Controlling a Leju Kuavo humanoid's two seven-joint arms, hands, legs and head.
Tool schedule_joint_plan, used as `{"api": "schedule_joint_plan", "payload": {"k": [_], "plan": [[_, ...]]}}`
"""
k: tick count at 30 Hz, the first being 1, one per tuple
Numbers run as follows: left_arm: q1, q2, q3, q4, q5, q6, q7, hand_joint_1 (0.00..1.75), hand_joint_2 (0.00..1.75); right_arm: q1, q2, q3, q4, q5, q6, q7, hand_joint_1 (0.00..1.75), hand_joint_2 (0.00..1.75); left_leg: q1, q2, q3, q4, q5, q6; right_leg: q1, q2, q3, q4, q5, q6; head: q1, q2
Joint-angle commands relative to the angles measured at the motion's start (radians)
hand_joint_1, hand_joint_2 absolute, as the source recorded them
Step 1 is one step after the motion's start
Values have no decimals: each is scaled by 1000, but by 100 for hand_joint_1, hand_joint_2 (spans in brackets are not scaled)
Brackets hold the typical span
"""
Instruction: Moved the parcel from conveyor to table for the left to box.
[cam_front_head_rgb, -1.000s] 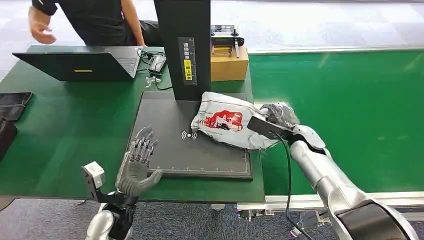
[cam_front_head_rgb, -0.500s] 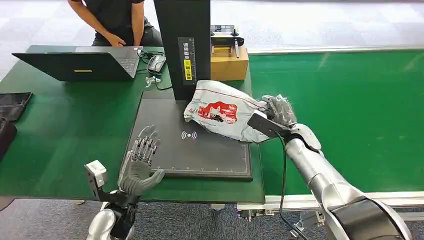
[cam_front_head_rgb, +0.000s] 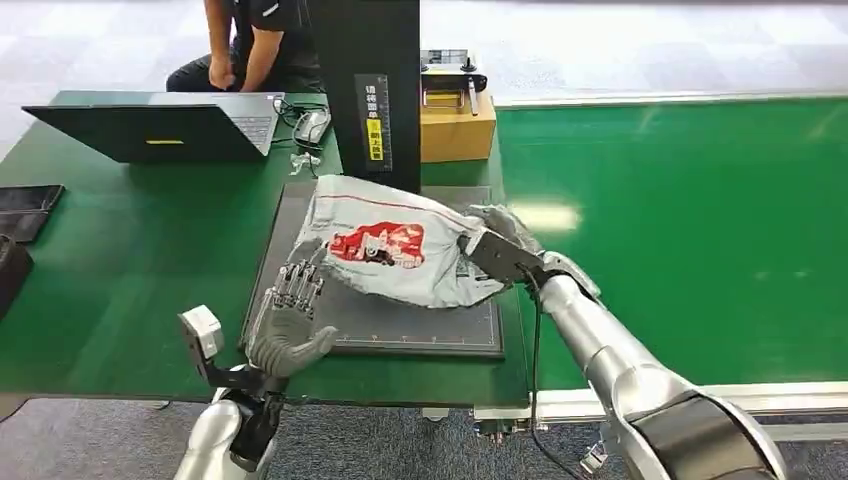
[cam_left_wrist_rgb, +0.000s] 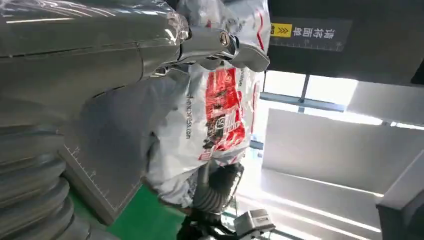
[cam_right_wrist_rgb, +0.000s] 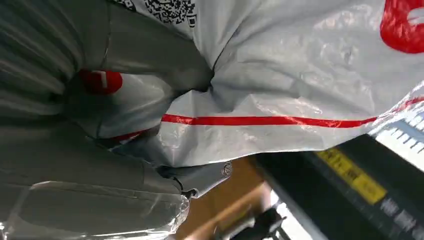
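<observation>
A crumpled white plastic parcel with red print hangs over the dark scanning pad. My right hand grips its right end, and the bag presses against that palm in the right wrist view. My left hand stands at the pad's front left edge with fingers spread and upright, their tips just under the parcel's left end, holding nothing. The parcel lies beyond my left hand in the left wrist view.
A black scanner column rises behind the pad. A cardboard box sits beside it, an open laptop at the back left. The green conveyor runs on the right. A person crouches behind the table.
My right hand has carried the parcel leftward across the pad. My left hand has risen slightly toward the parcel's left end. The person behind the table has shifted right.
</observation>
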Motion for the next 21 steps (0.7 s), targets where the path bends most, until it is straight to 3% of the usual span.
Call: {"api": "schedule_joint_plan", "payload": {"k": [1,3,4,5,21], "plan": [[-65,21,-40,146,2,2,-19,0,175,-30,48,102,123,18,24,32,175,175,0,-3,2,-3,2,-4,-1,-1,2,-3,1,2,0,0],[-68,21,-40,146,2,5,-21,0,175,-42,40,109,139,28,6,60,175,175,0,-2,1,-3,2,-4,0,-1,2,-2,1,2,0,0],[-70,19,-38,148,2,6,-21,0,175,-49,34,107,152,29,2,69,94,175,0,-1,1,-1,1,-2,0,0,1,-1,1,2,0,0],[-70,20,-37,148,2,7,-21,0,175,-51,30,107,154,30,1,70,0,175,0,-1,1,-1,1,-3,0,0,1,-1,1,2,0,0],[-80,22,-33,161,6,9,-24,0,175,-56,19,109,179,38,-1,81,0,175,0,-2,0,0,1,-2,0,-2,0,0,0,1,0,0]]}}
